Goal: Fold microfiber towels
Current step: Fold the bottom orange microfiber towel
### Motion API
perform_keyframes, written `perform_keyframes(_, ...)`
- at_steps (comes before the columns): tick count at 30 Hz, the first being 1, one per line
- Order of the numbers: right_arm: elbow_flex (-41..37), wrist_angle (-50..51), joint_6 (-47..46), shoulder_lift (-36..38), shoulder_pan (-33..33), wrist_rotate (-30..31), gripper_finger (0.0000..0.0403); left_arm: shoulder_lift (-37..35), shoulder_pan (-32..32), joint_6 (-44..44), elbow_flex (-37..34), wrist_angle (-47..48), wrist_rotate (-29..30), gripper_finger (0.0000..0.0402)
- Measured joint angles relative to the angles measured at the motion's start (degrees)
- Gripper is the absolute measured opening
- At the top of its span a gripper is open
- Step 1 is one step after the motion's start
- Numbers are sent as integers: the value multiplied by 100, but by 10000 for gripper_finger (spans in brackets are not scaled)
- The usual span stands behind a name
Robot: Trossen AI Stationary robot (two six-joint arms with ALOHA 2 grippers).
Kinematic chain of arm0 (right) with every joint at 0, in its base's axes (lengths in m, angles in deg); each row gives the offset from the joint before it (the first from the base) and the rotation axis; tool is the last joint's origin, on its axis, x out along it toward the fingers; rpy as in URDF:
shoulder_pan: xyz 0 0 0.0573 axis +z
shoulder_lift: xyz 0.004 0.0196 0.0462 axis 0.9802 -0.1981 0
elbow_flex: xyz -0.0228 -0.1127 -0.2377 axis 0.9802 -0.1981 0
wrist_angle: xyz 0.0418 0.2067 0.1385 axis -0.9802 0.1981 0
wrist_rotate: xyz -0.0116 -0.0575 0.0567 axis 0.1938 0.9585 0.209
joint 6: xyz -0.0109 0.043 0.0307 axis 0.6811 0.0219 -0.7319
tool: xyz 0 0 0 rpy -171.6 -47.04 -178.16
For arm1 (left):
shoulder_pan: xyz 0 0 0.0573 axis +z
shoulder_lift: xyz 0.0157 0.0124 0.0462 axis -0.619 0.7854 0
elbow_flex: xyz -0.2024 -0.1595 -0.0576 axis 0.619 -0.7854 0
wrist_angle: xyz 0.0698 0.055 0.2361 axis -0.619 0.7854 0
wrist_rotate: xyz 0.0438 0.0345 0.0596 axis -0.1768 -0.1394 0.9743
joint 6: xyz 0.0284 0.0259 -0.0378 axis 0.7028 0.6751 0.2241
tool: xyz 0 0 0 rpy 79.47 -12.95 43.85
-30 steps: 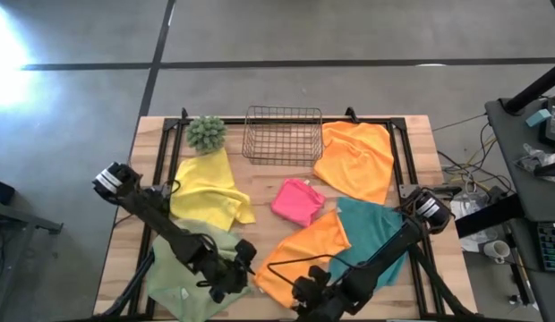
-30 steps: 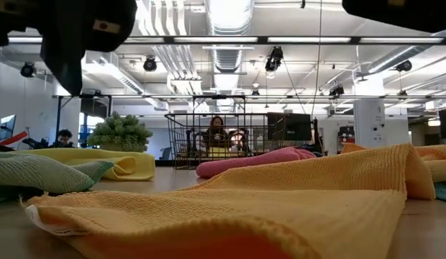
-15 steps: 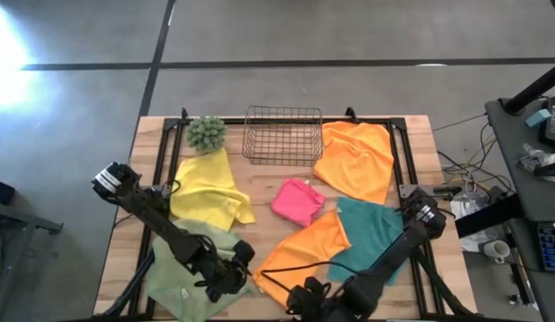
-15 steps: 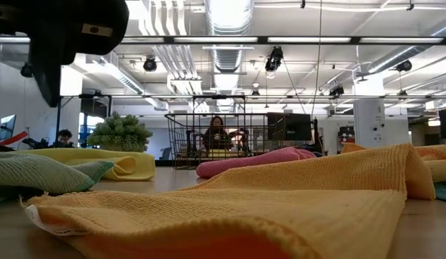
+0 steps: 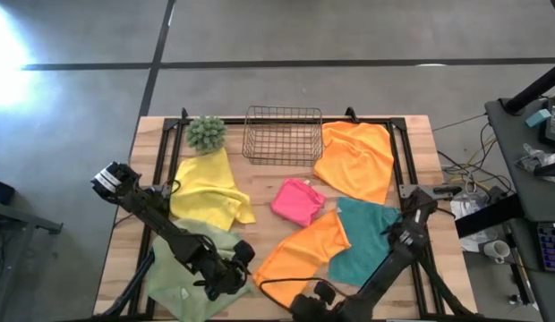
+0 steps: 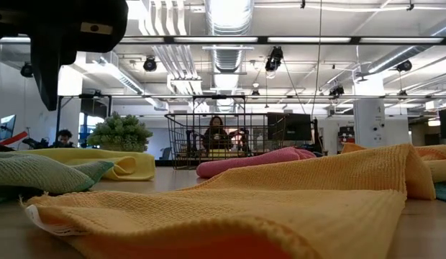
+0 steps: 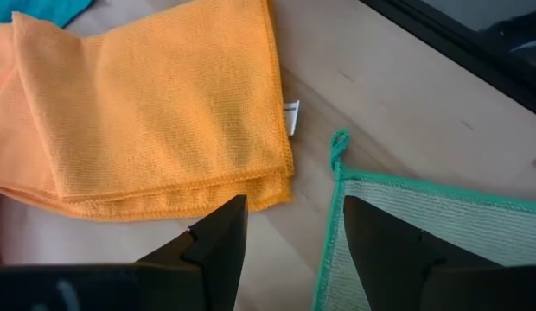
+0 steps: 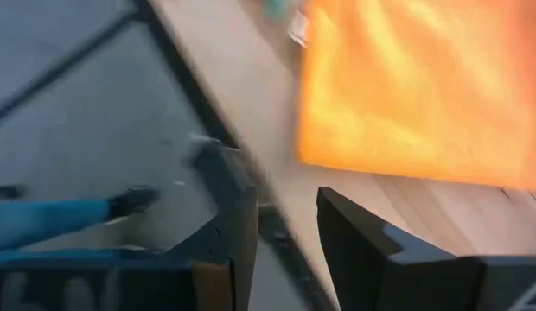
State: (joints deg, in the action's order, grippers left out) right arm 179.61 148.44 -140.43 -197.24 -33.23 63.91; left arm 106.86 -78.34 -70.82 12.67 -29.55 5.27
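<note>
Six microfiber towels lie on the wooden table: yellow (image 5: 210,188), pale sage green (image 5: 183,268), pink (image 5: 297,201), teal (image 5: 367,237), one orange (image 5: 356,159) at the far right and one orange (image 5: 304,255), folded over, at the near middle. My left gripper (image 5: 243,261) hangs open above the gap between the sage towel's corner (image 7: 341,168) and the near orange towel's corner (image 7: 268,186). My right gripper (image 8: 285,233) is open with nothing between its fingers, by the table's near edge beside the near orange towel (image 8: 424,95).
A copper wire basket (image 5: 282,134) and a small spiky green plant (image 5: 206,132) stand along the far edge. Bare wood shows between the towels at the near middle (image 7: 307,233). People sit in the room beyond the table.
My right gripper has drawn back toward the table's near edge and risen, tipping as the arm folded; its dark shape has left the top of the low view. The towels lie as before.
</note>
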Motion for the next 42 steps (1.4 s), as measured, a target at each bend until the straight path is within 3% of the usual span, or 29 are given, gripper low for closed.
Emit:
perform_keyframes(6,9,-64,-199,-158,-9,153,113,13,0,-2,-68,-86,-18,177)
perform_keyframes(17,-4,-16,1129,-156,-132,304,114,542,99,-37,3,-644,-219,177)
perform_keyframes(29,-57,-127,1766,-268,-597,-459,114,691,404,4,19,-1021,-228,177)
perform_keyframes(42,-134,-240,1894,-370,-674,-732,114,1166,426,-54,70,-1264,-322,177)
